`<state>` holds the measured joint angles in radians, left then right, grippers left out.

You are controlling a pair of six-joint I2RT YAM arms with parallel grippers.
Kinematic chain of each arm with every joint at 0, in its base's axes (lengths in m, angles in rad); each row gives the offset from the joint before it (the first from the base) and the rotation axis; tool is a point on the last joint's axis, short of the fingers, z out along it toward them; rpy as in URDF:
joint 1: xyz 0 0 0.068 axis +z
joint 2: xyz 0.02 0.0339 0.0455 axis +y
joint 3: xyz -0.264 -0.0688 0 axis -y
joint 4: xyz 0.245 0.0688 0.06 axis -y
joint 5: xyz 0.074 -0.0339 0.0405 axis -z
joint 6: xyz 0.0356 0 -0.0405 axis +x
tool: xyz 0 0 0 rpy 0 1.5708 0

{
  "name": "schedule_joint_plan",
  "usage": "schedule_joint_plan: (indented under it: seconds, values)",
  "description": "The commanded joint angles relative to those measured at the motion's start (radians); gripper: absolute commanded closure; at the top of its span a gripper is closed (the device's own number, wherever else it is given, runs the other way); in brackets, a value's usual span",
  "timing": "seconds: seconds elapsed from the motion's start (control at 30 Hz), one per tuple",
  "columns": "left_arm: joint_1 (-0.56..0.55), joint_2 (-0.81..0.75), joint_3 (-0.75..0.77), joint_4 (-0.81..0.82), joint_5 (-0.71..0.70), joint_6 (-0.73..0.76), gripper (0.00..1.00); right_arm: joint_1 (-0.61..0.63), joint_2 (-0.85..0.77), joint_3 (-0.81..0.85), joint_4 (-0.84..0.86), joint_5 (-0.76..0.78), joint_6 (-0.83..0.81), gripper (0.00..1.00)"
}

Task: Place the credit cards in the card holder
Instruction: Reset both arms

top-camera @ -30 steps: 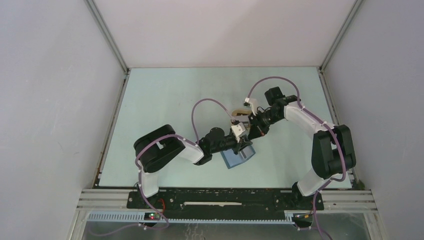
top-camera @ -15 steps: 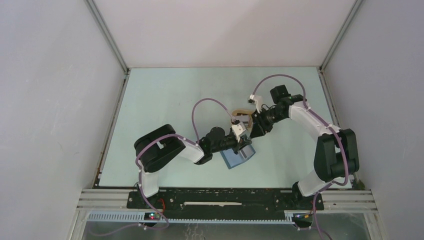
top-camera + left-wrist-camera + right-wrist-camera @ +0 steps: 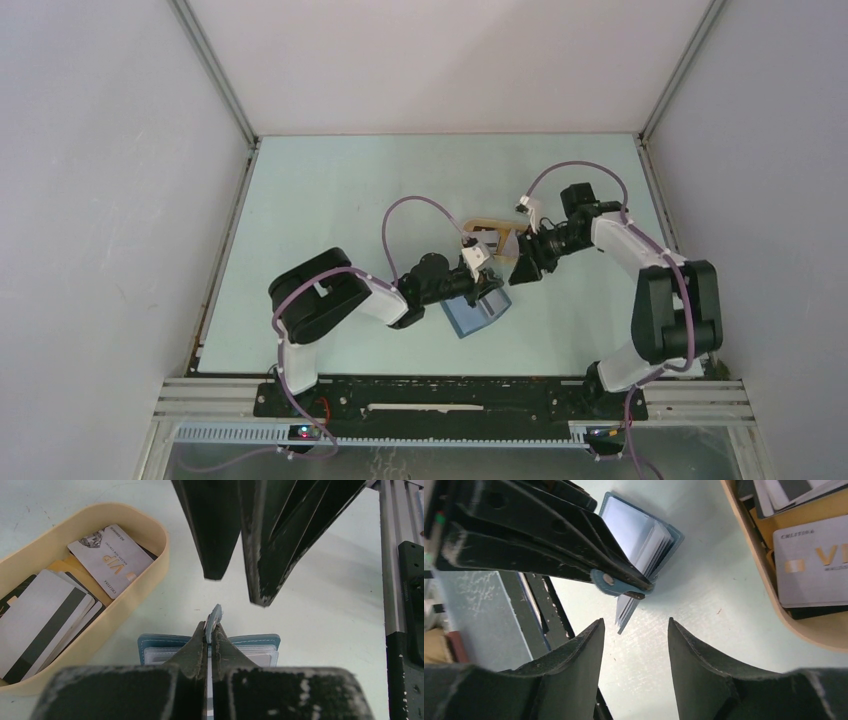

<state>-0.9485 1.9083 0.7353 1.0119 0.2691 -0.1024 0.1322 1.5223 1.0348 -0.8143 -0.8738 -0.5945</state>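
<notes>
The card holder (image 3: 470, 318), a teal-blue wallet, lies open on the table with its pale pockets (image 3: 636, 527) fanned out. My left gripper (image 3: 211, 626) is shut on the wallet's snap-button tab (image 3: 608, 580), holding that flap up. My right gripper (image 3: 635, 624) is open and empty, just to the right of the wallet (image 3: 155, 645) and facing it; its fingers (image 3: 215, 530) hang over the table in the left wrist view. The credit cards (image 3: 110, 560), a whitish VIP one and striped grey ones, lie in the beige tray (image 3: 488, 222).
The beige oval tray (image 3: 155, 555) stands just behind the wallet, between the two grippers. The black frame rail (image 3: 400, 605) runs along the near table edge. Grey enclosure walls (image 3: 110, 200) close the sides and the back.
My right gripper has opened and drawn back to the right, away from the wallet. My left gripper has closed fully on the tab and stayed in place.
</notes>
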Motion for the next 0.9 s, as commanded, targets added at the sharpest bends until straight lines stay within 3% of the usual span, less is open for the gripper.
schedule_joint_plan:
  seconds: [0.0, 0.43, 0.87]
  values:
    - [0.011, 0.012, 0.034, 0.064, 0.015, -0.022, 1.0, -0.013, 0.089, 0.003, -0.014, -0.086, 0.029, 0.41]
    - [0.028, 0.026, 0.038, 0.093, 0.021, -0.069, 1.0, -0.013, 0.199, 0.009, -0.04, -0.146, 0.02, 0.43]
    - [0.035, 0.041, 0.049, 0.11, 0.007, -0.108, 1.0, 0.089, 0.224, -0.012, 0.073, -0.046, 0.131, 0.47]
